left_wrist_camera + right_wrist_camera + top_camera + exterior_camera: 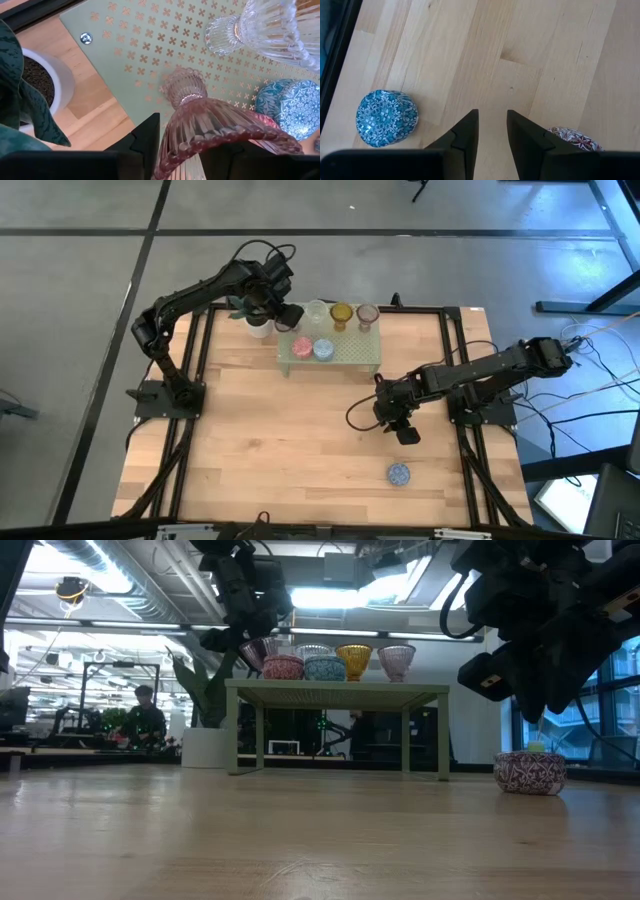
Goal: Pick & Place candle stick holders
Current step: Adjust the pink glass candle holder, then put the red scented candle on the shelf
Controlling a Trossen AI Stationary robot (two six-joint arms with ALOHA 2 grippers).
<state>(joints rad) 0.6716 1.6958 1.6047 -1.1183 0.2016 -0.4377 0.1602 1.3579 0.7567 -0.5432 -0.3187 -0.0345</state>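
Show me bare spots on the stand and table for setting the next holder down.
On the green stand, only the front right is bare, beside the blue mosaic holder; its back row is crowded, with the left claw there. On the table, the whole left and front-left wood is free. Avoid the right side: right claw and a loose blue holder.

The left arm reaches far across to the back of the worktop, its left gripper [284,316] angled downward, fingers [145,137] a little apart. The right arm bends inward over the near right area, its right gripper [408,436] pointing down, fingers [465,132] narrowly parted, holding nothing.
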